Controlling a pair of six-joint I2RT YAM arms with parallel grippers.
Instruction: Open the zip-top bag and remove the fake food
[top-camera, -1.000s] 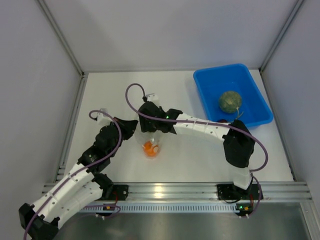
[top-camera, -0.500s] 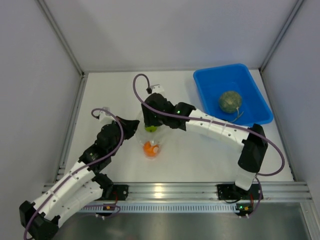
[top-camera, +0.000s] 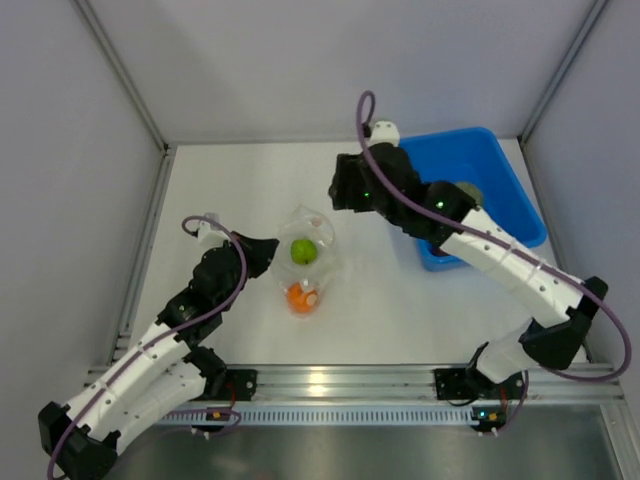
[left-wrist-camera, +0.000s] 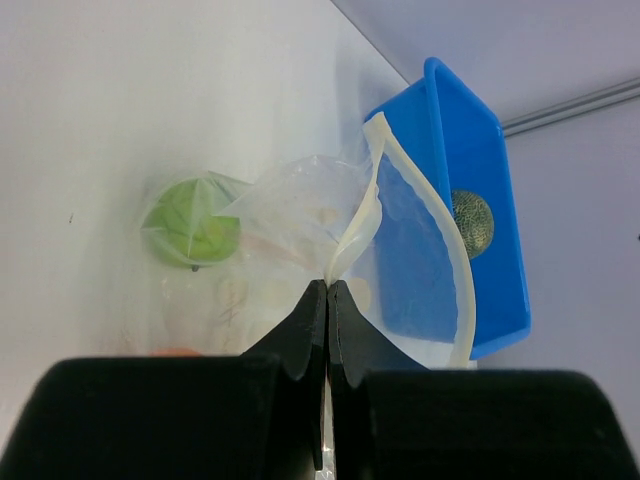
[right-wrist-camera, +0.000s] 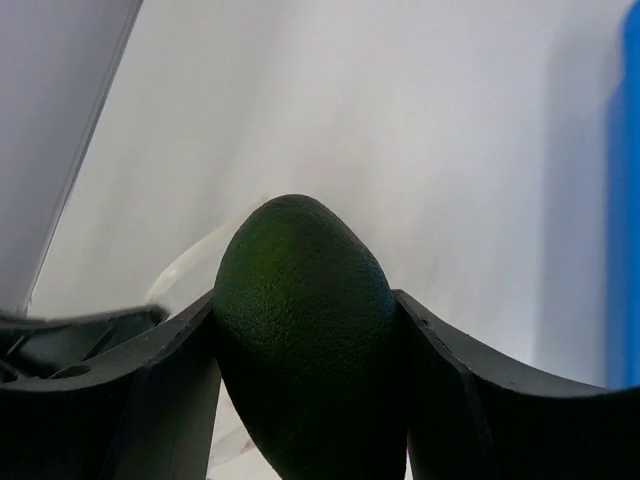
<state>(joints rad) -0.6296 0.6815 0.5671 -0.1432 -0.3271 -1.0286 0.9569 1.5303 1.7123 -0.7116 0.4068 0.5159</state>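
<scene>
Zip-top bag of clear, white-dotted crinkly plastic lies mid-table. It looks thin, limp and slippery, so its stiffer rim strip is the surest hold, and the left gripper pinches it there. Right gripper clamps a dark-green pebbled toy piece, seemingly light and rigid.

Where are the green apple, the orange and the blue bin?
green apple (top-camera: 303, 250), top view, its middle.
orange (top-camera: 300, 297), top view, its middle.
blue bin (top-camera: 490, 170), top view, bare floor.
</scene>
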